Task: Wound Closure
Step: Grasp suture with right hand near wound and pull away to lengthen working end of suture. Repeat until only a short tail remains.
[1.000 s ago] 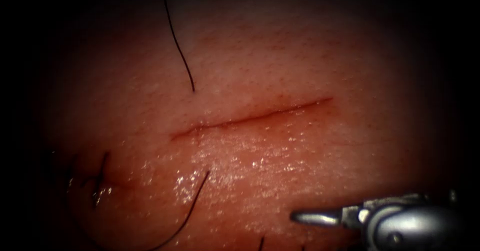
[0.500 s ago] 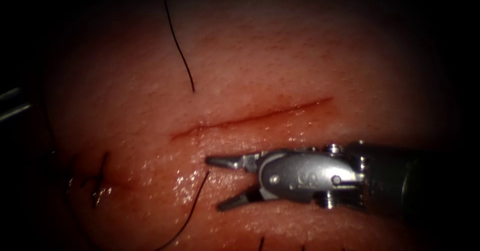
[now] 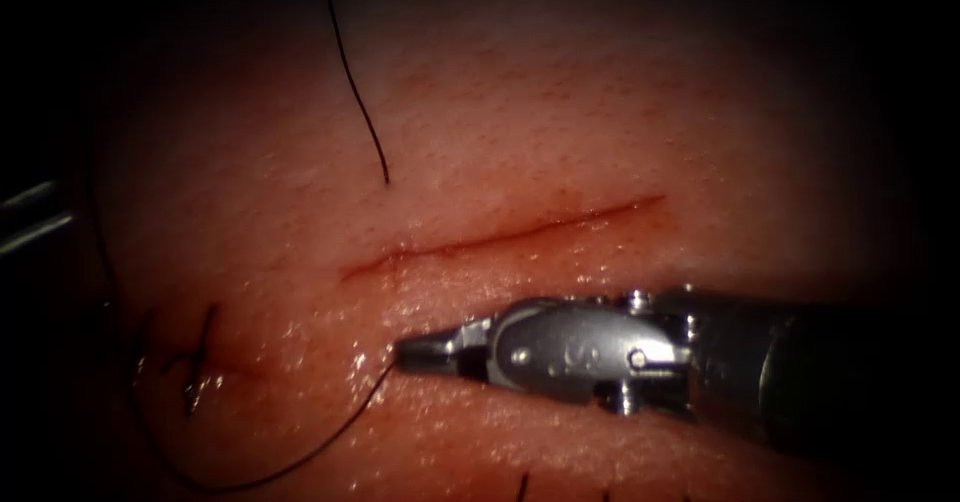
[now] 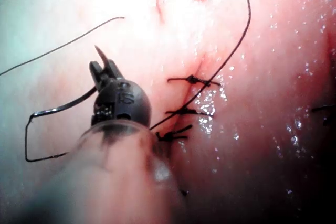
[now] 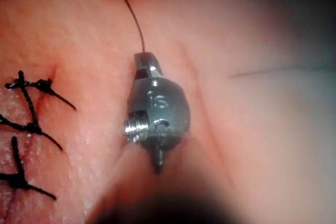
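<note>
Right tool [image 3: 415,350]: jaws pressed together on the thread close to where it comes out of the skin [image 3: 330,440], just below the cut [image 3: 500,232] near its left end; 0.5 s ago they stood spread.
Left tool [image 4: 104,66]: jaws parted, the needle [image 4: 50,113] held between them with its tip sticking out, well left of the cut.
Thread's run: down and left from the right tool (the nearer arm), looping toward the stitches [image 4: 189,95].
Tissue [image 3: 600,112]: wet, cut unclosed here.
</note>
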Controlling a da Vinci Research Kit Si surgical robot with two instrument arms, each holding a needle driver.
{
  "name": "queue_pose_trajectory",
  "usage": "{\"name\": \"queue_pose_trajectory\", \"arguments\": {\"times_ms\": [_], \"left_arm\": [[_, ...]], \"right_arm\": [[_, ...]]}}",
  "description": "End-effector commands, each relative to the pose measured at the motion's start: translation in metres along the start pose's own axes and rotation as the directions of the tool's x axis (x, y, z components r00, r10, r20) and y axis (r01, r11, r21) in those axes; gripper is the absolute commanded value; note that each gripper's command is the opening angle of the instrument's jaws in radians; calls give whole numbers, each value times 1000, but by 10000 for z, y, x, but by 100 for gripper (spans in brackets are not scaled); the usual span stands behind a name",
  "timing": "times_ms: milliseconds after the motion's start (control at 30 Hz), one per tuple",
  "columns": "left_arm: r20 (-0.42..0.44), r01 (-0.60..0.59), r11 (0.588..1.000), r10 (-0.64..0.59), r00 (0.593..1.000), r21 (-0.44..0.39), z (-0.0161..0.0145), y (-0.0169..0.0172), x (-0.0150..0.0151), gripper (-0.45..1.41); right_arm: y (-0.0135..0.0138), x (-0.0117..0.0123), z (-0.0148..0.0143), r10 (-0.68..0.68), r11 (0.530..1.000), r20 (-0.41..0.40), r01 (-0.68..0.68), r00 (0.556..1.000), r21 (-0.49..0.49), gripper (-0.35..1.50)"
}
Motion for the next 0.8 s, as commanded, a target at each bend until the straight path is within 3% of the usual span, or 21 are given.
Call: {"name": "queue_pose_trajectory", "arguments": {"times_ms": [33, 267, 467, 500, 667, 800], "left_arm": [[-4, 0, 1000, -1, 1000, -6, 10, 1, -1, -45], [-3, -7, 1000, 7, 1000, -16, 16, 7, 2, -45], [-2, -3, 1000, 3, 1000, -16, 19, 9, 1, -45], [1, -5, 1000, 5, 1000, -19, 21, 11, 1, -45], [1, -8, 999, 8, 1000, -32, 28, 17, 2, -45], [1, -6, 999, 6, 1000, -38, 30, 19, 3, -45]], "right_arm": [[2, 2, 7, 7, 1000, 8, -7, 1000, 17, -35], [-29, 11, -18, 7, 999, 36, -9, 999, 53, -35], [-88, 39, -50, -16, 997, 37, 13, 999, 81, -35], [-109, 50, -57, -24, 996, 39, 21, 999, 92, -35], [-162, 75, -70, -46, 989, 38, 40, 998, 141, -35], [-189, 88, -70, -61, 982, 22, 56, 998, 181, -35]]}}
